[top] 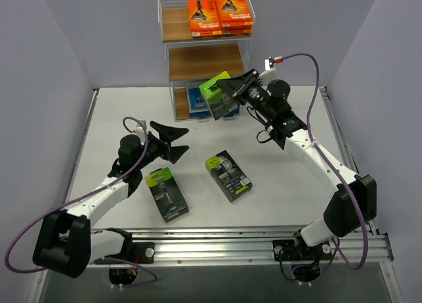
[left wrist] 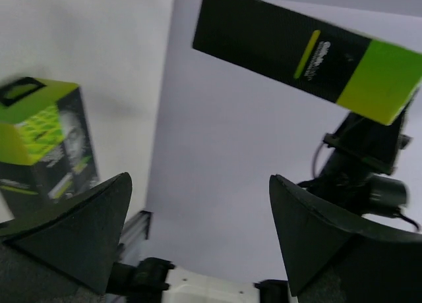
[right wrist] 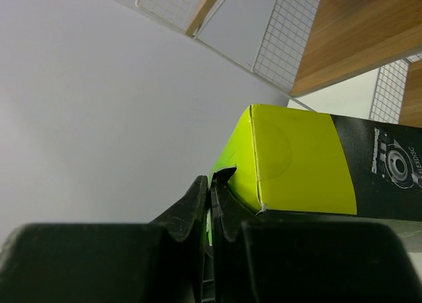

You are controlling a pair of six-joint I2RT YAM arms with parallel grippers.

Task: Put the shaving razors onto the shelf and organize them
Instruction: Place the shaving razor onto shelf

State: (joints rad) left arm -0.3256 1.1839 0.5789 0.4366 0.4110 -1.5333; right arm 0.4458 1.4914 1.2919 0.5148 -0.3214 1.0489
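Shaving razors in flat cardboard packs are found in several places. One black razor pack with a lime-green top [top: 216, 95] is held in the air by the right gripper [top: 227, 87]. It is tilted and sits just in front of the lower part of the small white wire shelf [top: 204, 60] with light brown wooden boards. In the right wrist view the two black fingers [right wrist: 191, 204] are pressed almost together on a thin edge at the lime-green end of this pack, so the pincer is closed on it.

The left gripper [top: 184, 140] hovers above the white table [top: 277, 184] with its jaws wide apart and holds nothing. Two more black-and-lime packs lie flat on the table, one [top: 167, 193] near the left gripper and the other [top: 228, 176] nearer the middle.

Orange packs [top: 219, 14] sit in two stacks on the top tier, inside the wire rail. Blue-and-white packs [top: 196, 104] are on the bottom tier, partly hidden behind the held pack.
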